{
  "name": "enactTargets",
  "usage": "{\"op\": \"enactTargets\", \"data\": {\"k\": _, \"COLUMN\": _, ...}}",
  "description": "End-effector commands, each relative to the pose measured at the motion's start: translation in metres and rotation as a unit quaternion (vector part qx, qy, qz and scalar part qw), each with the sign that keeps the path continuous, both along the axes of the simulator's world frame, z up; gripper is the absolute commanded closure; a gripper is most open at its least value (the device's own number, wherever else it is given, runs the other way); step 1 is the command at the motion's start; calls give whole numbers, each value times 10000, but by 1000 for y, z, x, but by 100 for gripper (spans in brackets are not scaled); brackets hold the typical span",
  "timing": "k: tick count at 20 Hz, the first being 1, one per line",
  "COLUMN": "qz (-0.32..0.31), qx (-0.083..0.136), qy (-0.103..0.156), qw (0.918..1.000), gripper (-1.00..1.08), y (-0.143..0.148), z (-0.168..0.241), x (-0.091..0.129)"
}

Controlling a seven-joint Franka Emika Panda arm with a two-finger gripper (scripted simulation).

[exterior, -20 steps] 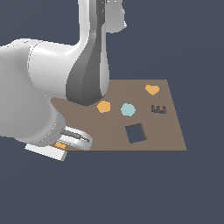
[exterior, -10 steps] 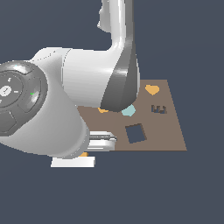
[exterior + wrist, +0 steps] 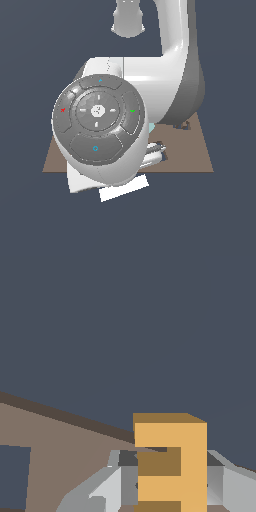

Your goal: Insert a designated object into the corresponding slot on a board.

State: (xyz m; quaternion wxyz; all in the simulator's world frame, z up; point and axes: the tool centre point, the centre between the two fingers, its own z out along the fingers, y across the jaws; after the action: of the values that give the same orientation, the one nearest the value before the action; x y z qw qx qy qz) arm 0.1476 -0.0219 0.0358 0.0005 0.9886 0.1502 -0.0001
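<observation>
orange E (image 3: 172, 466) | upright in claw (image 3: 170, 488) | long axis vertical | above board (image 3: 60, 456)

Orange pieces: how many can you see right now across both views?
1: the orange E block, standing between the gripper fingers in the wrist view. In the exterior view the arm covers most of the board, so others may be hidden.

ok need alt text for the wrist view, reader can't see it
An orange E-shaped block stands upright between the grey gripper fingers, close to the camera. Behind it lies the flat brown board with part of a dark recess showing at the picture's edge, all against a plain dark blue-grey background.
</observation>
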Motion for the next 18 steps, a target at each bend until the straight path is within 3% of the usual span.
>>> {"op": "enactTargets", "data": {"k": 1, "qz": 383, "qx": -1, "qy": -2, "qw": 9993, "gripper": 108, "y": 18, "z": 1, "x": -1}}
{"op": "enactTargets", "data": {"k": 6, "qz": 1155, "qx": -2, "qy": -3, "qw": 9933, "gripper": 108, "y": 54, "z": 1, "x": -9}}
{"op": "enactTargets", "data": {"k": 10, "qz": 1807, "qx": -2, "qy": -4, "qw": 9835, "gripper": 108, "y": 83, "z": 2, "x": -20}}
{"op": "enactTargets", "data": {"k": 14, "qz": 2499, "qx": -3, "qy": -4, "qw": 9683, "gripper": 108, "y": 113, "z": 2, "x": -36}}
{"op": "enactTargets", "data": {"k": 18, "qz": 3237, "qx": -4, "qy": -4, "qw": 9462, "gripper": 108, "y": 142, "z": 3, "x": -59}}
